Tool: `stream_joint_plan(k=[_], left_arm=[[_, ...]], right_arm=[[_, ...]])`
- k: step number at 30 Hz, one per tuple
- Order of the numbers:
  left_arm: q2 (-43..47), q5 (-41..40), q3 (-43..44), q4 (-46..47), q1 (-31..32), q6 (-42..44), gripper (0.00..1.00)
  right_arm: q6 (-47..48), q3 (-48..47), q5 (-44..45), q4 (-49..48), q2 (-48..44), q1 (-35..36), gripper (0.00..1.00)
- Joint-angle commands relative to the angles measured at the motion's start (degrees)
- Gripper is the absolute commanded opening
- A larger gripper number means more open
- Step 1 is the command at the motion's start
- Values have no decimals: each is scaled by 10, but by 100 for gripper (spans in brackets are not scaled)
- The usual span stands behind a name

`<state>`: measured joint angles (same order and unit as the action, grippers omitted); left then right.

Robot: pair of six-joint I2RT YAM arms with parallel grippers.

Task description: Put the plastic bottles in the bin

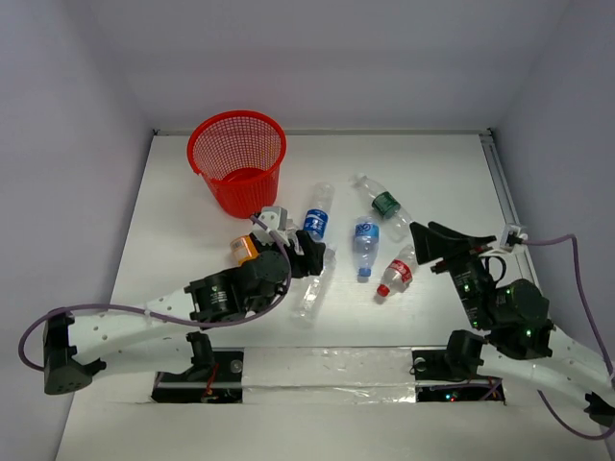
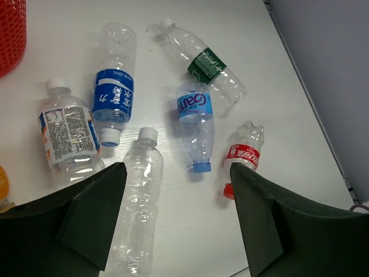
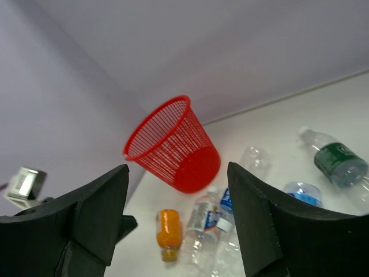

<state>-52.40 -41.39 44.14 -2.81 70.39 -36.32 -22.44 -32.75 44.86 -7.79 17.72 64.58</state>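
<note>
Upright at the far left of the table [image 1: 432,163]: the bin [image 1: 207,158], red mesh, mouth upward. Lying flat on the white top to its right and nearer the arms, all outside it: seven plastic bottles [image 1: 364,240]. Farthest back, blue-label bottle [image 2: 114,95] and green-label bottle [image 2: 206,66]. Between them and a little nearer, pale-blue-label bottle [image 2: 195,124]. On the right, red-label bottle [image 2: 244,153] with red cap. Nearest the arms, unlabelled bottle [image 2: 138,208]. At the left, white-label bottle [image 2: 65,135], with orange bottle [image 1: 246,248] just beside. Left gripper [image 2: 176,170] poised over the unlabelled bottle, jaws spread wide, clasping nothing; hard to tell from either view whether touching it. Right gripper [image 3: 177,168] off the table near the red-label bottle, jaws likewise parted and empty, facing the bin.
</note>
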Motion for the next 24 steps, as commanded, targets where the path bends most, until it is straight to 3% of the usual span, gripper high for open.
stream_joint_plan(k=[1,2,4,5,11,12,13,15,17,21,24], left_arm=[[-3,11,38,-30,-1,-30,70],[-2,8,38,-35,-1,-37,69],[6,1,31,-41,-1,-45,67],[11,-17,28,-53,-1,-52,66],[113,-90,-54,-53,-7,-96,42],[137,-101,-67,-68,-19,-128,25],[145,-113,-70,-109,-26,-149,18],[171,-118,-84,-123,-61,-160,8],[183,-82,-92,-117,-99,-139,5],[160,31,-113,-84,-222,-86,8],[126,82,-121,-84,-303,-78,35]], right_arm=[[-3,8,28,42,15,5,73],[-5,7,23,42,21,5,63],[-3,4,4,38,48,5,54],[6,1,-7,37,60,5,38],[20,-21,-55,23,145,5,5],[21,-21,-56,19,151,5,3],[22,-21,-57,9,157,5,2],[27,-20,-62,1,178,5,2],[27,-18,-59,-9,201,5,2],[28,-16,-63,-21,225,5,3],[27,-13,-67,-28,232,5,11]])
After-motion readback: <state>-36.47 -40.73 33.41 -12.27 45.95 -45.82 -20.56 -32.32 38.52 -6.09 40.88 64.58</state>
